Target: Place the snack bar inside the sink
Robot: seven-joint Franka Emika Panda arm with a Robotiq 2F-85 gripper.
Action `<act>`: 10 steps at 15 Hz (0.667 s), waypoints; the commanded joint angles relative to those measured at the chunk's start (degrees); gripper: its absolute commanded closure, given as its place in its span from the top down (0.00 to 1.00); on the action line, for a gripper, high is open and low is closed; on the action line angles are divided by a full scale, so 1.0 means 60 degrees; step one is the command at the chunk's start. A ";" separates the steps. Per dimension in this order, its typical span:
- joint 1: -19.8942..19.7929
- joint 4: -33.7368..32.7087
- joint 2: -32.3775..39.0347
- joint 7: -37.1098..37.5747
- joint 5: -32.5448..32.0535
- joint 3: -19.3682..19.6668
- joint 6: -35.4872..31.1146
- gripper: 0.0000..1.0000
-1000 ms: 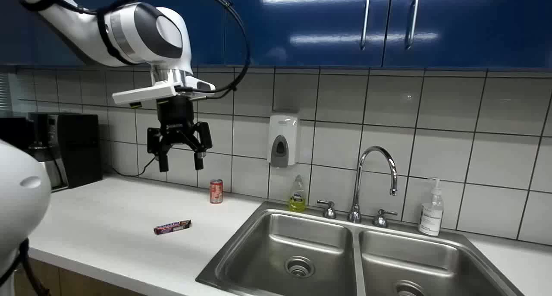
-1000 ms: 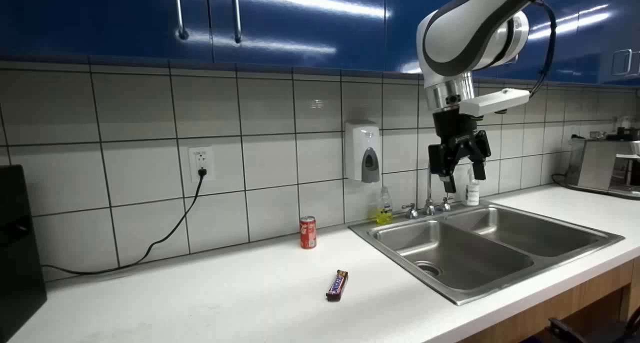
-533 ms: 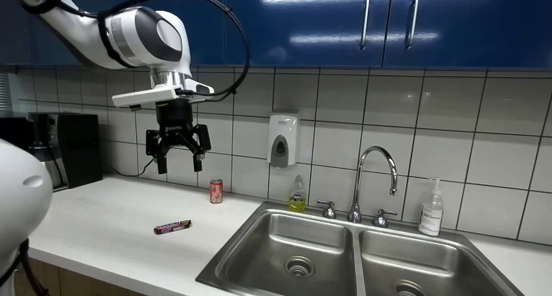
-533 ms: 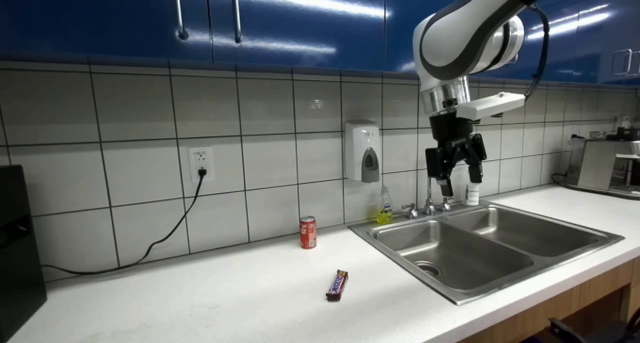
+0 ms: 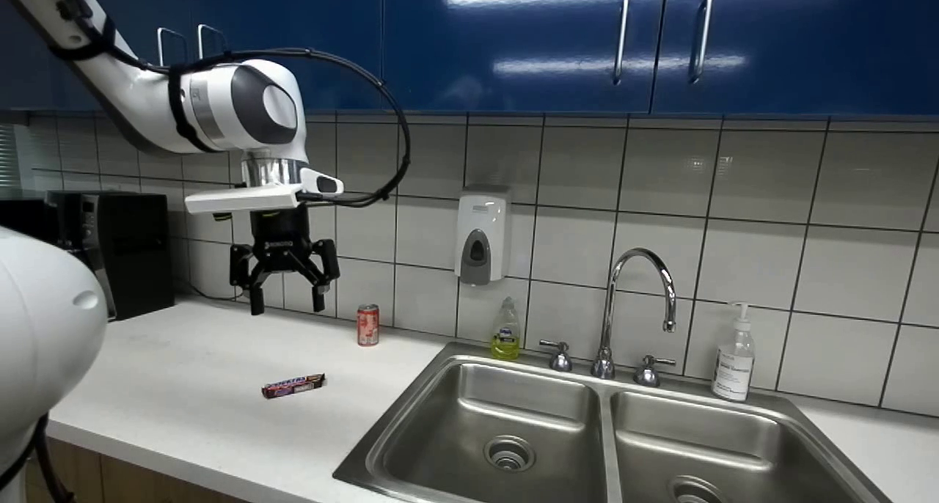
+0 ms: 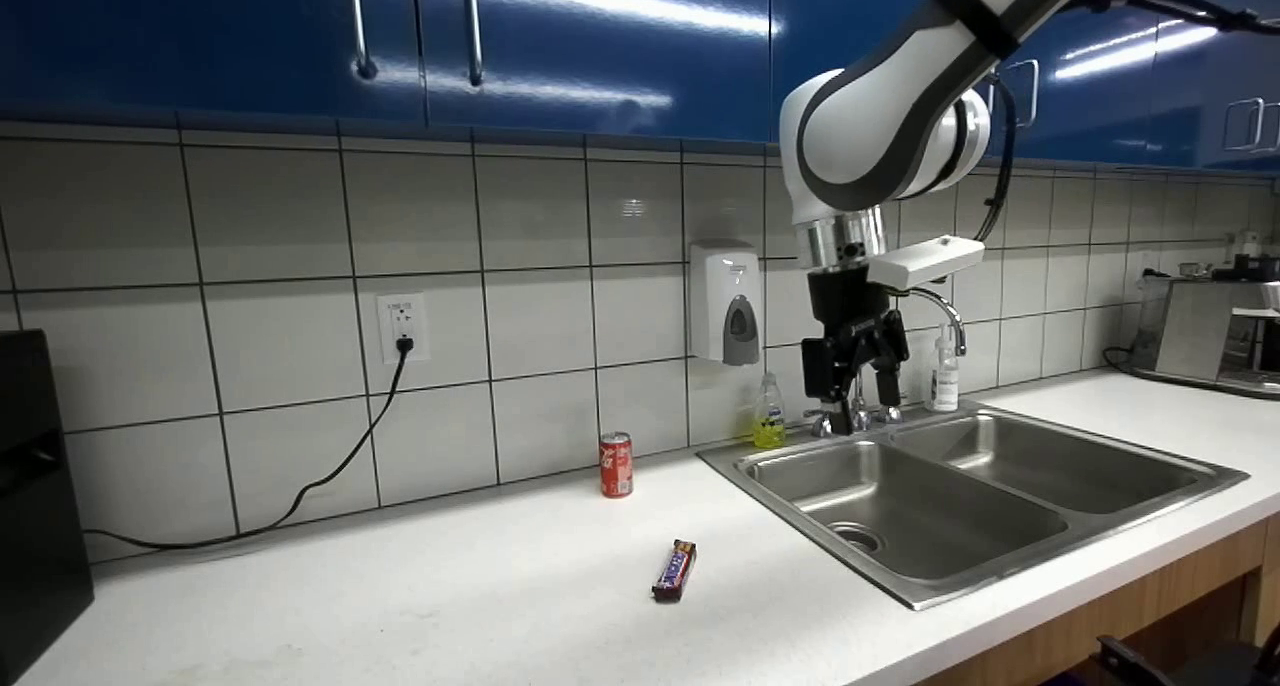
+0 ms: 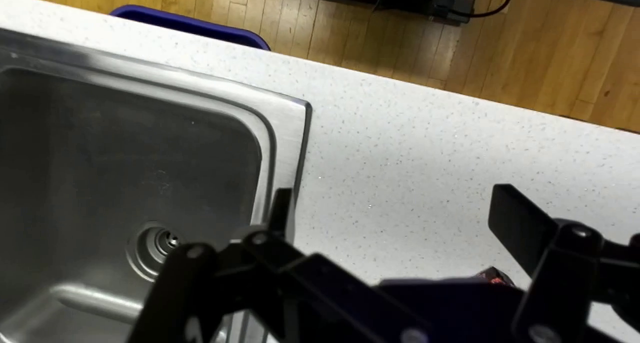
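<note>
The snack bar (image 5: 293, 386) is a small bar in a dark red wrapper, lying flat on the white counter left of the sink (image 5: 607, 444) in an exterior view. The bar also shows in an exterior view (image 6: 674, 571), with the sink (image 6: 800, 528) to its right. My gripper (image 5: 287, 303) is open and empty, high above the counter. It also shows in an exterior view (image 6: 864, 408). In the wrist view, the gripper's (image 7: 393, 203) fingers stand wide apart. Only one end of the snack bar (image 7: 496, 276) peeks out behind the gripper body; the rest is hidden. The sink's rim (image 7: 290, 128) is at left.
A red can (image 5: 368, 325) stands near the wall behind the bar. A dish soap bottle (image 5: 506, 332), faucet (image 5: 607, 320) and pump bottle (image 5: 734, 360) line the sink's back. A soap dispenser (image 5: 481, 237) hangs on the wall. A black machine (image 5: 132, 254) stands at the counter's far left.
My open gripper has moved lower, shifting left in both exterior views. The snack bar, can and sink have not moved.
</note>
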State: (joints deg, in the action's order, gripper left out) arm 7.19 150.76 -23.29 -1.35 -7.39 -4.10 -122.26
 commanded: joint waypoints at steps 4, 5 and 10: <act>0.0192 -0.1069 0.2319 -0.0630 0.0197 -0.0096 -0.1539 1.00; 0.0204 -0.1276 0.2690 -0.0738 0.0193 -0.0108 -0.1733 1.00; 0.0317 -0.2324 0.4392 -0.1225 0.0290 -0.0321 -0.2114 1.00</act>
State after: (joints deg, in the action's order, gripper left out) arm 9.10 141.75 -3.06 -5.79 -7.00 -4.64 -134.55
